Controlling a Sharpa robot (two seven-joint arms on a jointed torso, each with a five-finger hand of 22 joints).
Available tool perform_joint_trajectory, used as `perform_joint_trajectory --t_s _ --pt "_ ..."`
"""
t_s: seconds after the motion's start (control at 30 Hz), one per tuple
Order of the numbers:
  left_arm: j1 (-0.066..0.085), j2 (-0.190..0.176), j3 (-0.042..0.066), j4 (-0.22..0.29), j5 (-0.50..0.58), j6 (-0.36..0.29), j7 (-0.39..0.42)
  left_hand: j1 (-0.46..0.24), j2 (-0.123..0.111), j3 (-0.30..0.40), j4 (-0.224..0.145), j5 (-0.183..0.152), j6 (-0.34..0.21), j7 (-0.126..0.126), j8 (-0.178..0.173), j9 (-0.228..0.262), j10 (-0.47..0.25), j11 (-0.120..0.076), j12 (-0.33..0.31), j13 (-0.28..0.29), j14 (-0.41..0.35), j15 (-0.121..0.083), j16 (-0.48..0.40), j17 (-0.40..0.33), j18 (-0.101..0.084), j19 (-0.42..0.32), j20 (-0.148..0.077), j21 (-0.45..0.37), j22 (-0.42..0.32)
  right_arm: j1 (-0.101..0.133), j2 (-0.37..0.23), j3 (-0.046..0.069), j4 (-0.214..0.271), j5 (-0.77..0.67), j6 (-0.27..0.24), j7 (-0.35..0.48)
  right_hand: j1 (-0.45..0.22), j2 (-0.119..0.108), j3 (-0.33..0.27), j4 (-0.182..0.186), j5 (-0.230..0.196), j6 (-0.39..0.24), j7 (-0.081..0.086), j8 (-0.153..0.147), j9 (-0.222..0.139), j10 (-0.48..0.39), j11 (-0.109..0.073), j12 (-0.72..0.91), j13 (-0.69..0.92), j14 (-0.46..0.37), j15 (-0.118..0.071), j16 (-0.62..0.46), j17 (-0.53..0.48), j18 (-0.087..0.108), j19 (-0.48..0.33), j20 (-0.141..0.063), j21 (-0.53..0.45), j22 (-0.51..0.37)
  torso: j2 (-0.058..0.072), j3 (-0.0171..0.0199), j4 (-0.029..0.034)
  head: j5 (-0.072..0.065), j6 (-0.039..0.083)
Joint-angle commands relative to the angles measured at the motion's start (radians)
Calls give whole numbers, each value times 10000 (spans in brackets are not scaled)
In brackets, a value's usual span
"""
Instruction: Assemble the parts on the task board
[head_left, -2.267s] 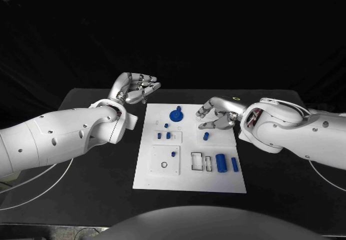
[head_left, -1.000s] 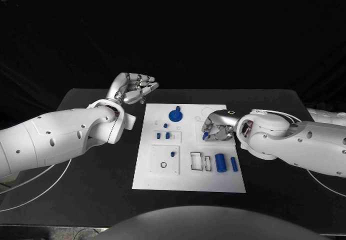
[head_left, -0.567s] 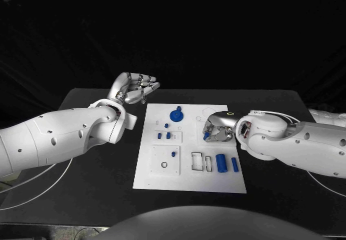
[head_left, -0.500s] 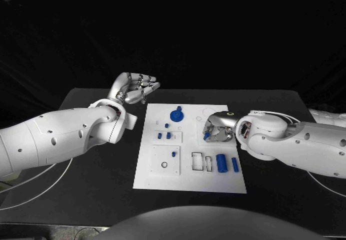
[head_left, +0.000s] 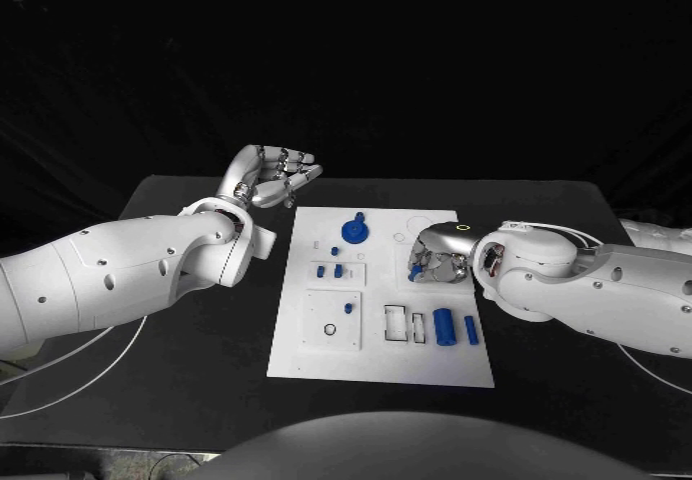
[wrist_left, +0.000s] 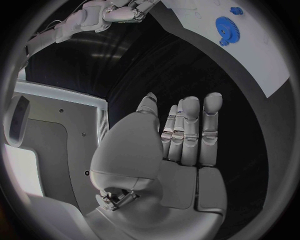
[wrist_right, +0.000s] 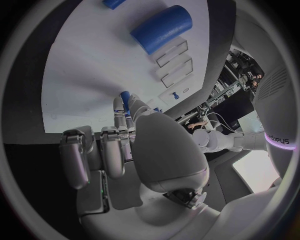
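On the white task board (head_left: 378, 355), at its right edge, the right hand (head_left: 437, 262) curls its fingers down around a small blue part (head_left: 415, 270), apparently gripping it. Beyond the board's far-left corner, the left hand (head_left: 273, 175) hovers above the tabletop (head_left: 188, 380), fingers loosely bent, holding nothing. A blue gear (head_left: 355, 231) sits near the board's far end; a blue cylinder (head_left: 444, 326) lies toward the near right.

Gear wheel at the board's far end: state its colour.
Blue. The gear wheel shows best in the left wrist view, lying on the white task board.
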Motion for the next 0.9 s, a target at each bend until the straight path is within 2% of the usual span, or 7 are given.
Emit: perform_joint_trajectory --t_s 0.03,0.27,0.4,0.5,0.63,0.77,0.9 --pt "6 5 8 20 -20 69 81 15 89 -60 10 29 -13 53 -51 -12 -44 10 -47 -12 21 45 -52 -14 147 54 -19 -62 -10 -11 -3 -8 20 -105 -221 23 171 34 59 -7 -13 208 -114 68 86 134 -22 -12 -12 1025 -84 41 2630 -142 1046 -78 45 2633 -8 6 -4 11 0" --pt "6 -37 8 25 -20 58 78 15 103 -69 6 33 -11 52 -51 -11 -42 9 -44 -11 22 45 -56 -14 146 62 -18 -69 -10 -9 -104 -7 136 238 -832 171 184 20 92 19 -14 350 -134 110 111 299 -45 -53 -13 1025 -111 41 2630 -142 1046 -118 45 2633 1 8 -4 20 0" --pt "6 -43 8 -5 -20 68 74 16 106 -72 5 35 -11 52 -51 -11 -42 9 -44 -11 7 45 -90 -50 150 52 -18 -93 -19 101 -192 -3 296 777 -1297 324 225 3 138 10 6 463 -92 141 135 476 -17 -80 -14 1025 -34 41 2630 -142 1046 -90 45 2633 -13 8 -21 42 0" --pt "6 -36 7 -24 -21 74 76 16 106 -72 5 35 -11 52 -51 -11 -42 9 -44 -11 7 45 -90 -50 150 52 -18 -93 -19 282 -280 -1 493 901 -1463 367 225 -13 138 11 2 468 -81 138 136 490 -4 -95 -16 1025 -18 41 2630 -142 1046 -81 45 2633 1 13 15 20 0" --pt "6 -41 6 -31 -21 79 74 16 106 -72 5 35 -11 52 -51 -11 -42 9 -44 -11 7 45 -90 -50 150 52 -18 -93 -19 598 -374 1 770 923 -1500 365 229 -29 139 11 -1 471 -75 134 136 497 4 -111 -18 1025 -5 41 2630 -142 1046 -72 45 2633 -4 9 -20 75 0" --pt "6 -23 5 -67 -21 83 70 16 106 -72 5 35 -11 52 -51 -11 -42 9 -44 -11 7 45 -90 -50 150 52 -18 -93 -19 917 -441 3 1112 915 -1363 365 232 -35 141 11 -1 472 -71 131 136 497 12 -124 -20 1025 3 41 2630 -142 1046 -67 45 2633 -5 -3 -9 80 0" --pt "4 38 5 -147 -21 107 81 16 106 -72 5 35 -11 52 -51 -11 -42 9 -44 -11 7 45 -90 -50 150 52 -18 -93 -19 1080 -322 4 1386 909 -1139 452 235 -41 143 11 -1 470 -68 127 136 495 18 -136 -22 1025 9 41 2630 -142 1046 -62 45 2633 -10 1 -4 134 0"
